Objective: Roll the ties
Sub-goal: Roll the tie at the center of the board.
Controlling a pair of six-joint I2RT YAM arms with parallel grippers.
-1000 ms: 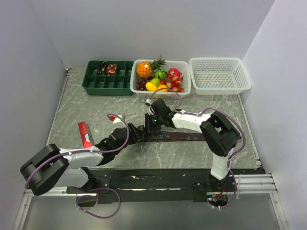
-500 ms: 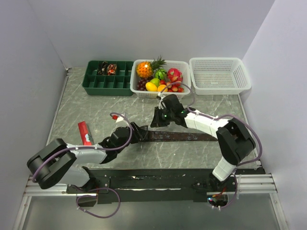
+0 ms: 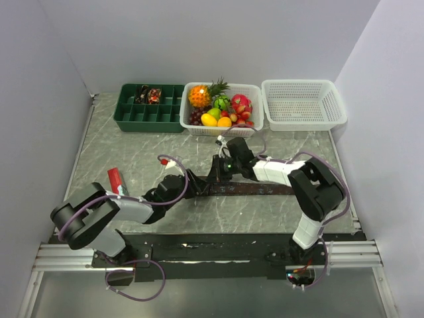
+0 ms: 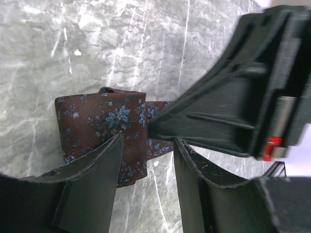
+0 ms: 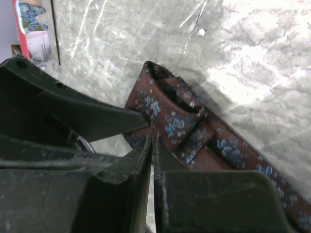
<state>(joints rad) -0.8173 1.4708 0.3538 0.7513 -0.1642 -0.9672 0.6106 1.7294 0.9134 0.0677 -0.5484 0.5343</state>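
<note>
Along the far edge of the marble table stand three containers in a row. On the left is a green tray split into small compartments. Two of its back compartments hold rolled ties, dark coils with a touch of red on them.

Next to the tray is a white fruit basket. It is heaped with a pineapple, dark grapes, a yellow lemon, strawberries and a pink dragon fruit. A second white basket sits just beside it in the right corner.

The tie being worked on lies flat in the middle of the table, running left to right. It is dark maroon with small blue flowers. Its left end is folded over into a short, thick flap.

Both arms meet at that end. The left claw is spread apart and straddles the edge of the folded flap. One finger overlaps the cloth and the other is over bare marble, so nothing is pinched.

The right claw is clenched to a hairline gap, with its tips pressed against the side of the fold. From here I cannot tell whether any cloth is caught between them.

A red packet lies on the table well to the left, apart from everything else.
</note>
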